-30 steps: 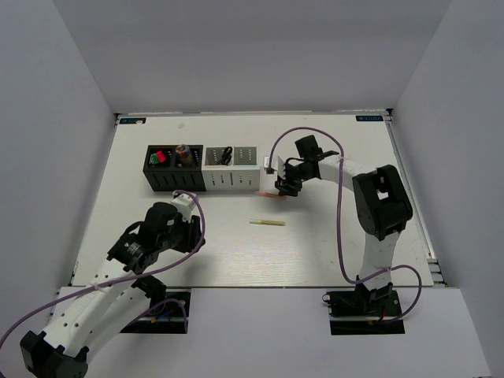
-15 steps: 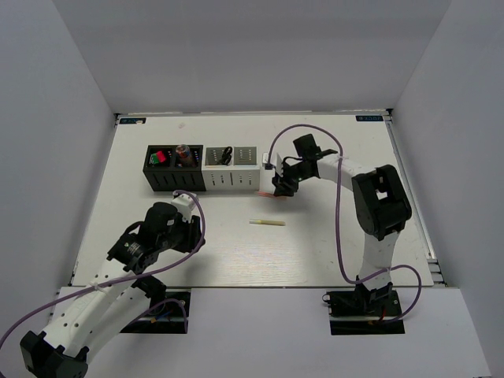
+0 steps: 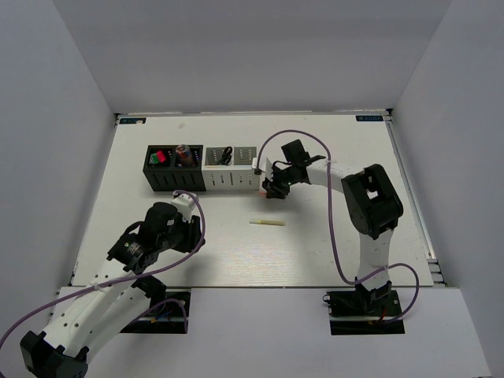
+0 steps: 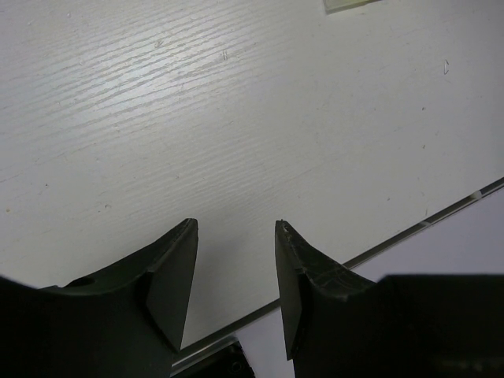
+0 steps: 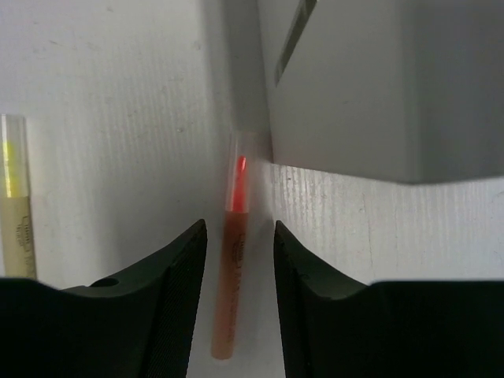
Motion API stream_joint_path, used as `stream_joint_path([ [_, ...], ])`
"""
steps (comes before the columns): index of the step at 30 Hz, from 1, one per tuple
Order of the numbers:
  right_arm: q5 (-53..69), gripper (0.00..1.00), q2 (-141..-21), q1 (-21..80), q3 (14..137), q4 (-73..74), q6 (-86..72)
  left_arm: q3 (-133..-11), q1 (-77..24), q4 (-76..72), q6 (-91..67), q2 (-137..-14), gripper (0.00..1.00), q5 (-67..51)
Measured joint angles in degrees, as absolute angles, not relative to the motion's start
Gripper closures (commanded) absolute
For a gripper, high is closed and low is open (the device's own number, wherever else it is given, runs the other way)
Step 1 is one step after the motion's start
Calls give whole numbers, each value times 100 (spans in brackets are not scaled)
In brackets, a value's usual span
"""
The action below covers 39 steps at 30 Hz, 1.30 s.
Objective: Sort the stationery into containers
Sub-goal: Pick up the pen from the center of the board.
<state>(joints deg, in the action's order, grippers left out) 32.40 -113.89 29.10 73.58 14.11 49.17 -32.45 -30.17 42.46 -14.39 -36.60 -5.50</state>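
Note:
A thin pink pen (image 5: pixel 232 276) lies on the table against the front corner of the rightmost white holder (image 5: pixel 354 87). My right gripper (image 5: pixel 239 226) is low over it, open, one finger on each side, with a small gap to the pen on both sides. From above, the gripper (image 3: pixel 272 189) is at the right end of the containers (image 3: pixel 203 168). A thin yellow pencil (image 3: pixel 268 224) lies alone mid-table and also shows as the yellow pencil (image 5: pixel 14 205) at the left edge of the right wrist view. My left gripper (image 4: pixel 236 224) is open and holds nothing.
The two black holders carry small red and green things and a wide reddish-brown cylinder; the first white one has black scissors (image 3: pixel 225 154). My left arm (image 3: pixel 157 228) hangs over the front left of the table, near the front edge (image 4: pixel 441 214). White walls enclose the table.
My right gripper has slid left towards the white holder's corner, and its jaws have narrowed around the pink pen. The left arm has not moved.

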Motion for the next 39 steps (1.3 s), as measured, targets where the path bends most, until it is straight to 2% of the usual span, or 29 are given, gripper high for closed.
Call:
stream_joint_path([
  [2, 3127, 57, -11454, 2928, 7354, 1319, 4884, -3245, -3017, 4246, -1441, -3658, 45, -550],
  [5, 3070, 64, -11489, 2928, 7347, 1251, 4890, -3245, -3017, 4246, -1439, -3660, 45, -548],
  [9, 3085, 76, -11489, 2928, 7347, 1308, 5103, -3245, -3017, 4246, -1439, -3658, 45, -545],
  [10, 3114, 83, -11489, 2928, 7347, 1350, 5190, -3245, -3017, 4246, -1439, -3660, 45, -548],
  [16, 3227, 100, -11365, 2928, 7205, 1559, 5721, -3245, -3017, 4246, -1439, -3656, 45, -541],
  [27, 3199, 100, -10989, 2899, 7107, 3024, 6412, -3242, -3017, 4246, -1439, -3603, 45, -517],
  [39, 3649, 100, -9791, 2895, 7483, 3426, 5395, -3245, -3017, 4246, -1439, -3601, 45, -451],
])
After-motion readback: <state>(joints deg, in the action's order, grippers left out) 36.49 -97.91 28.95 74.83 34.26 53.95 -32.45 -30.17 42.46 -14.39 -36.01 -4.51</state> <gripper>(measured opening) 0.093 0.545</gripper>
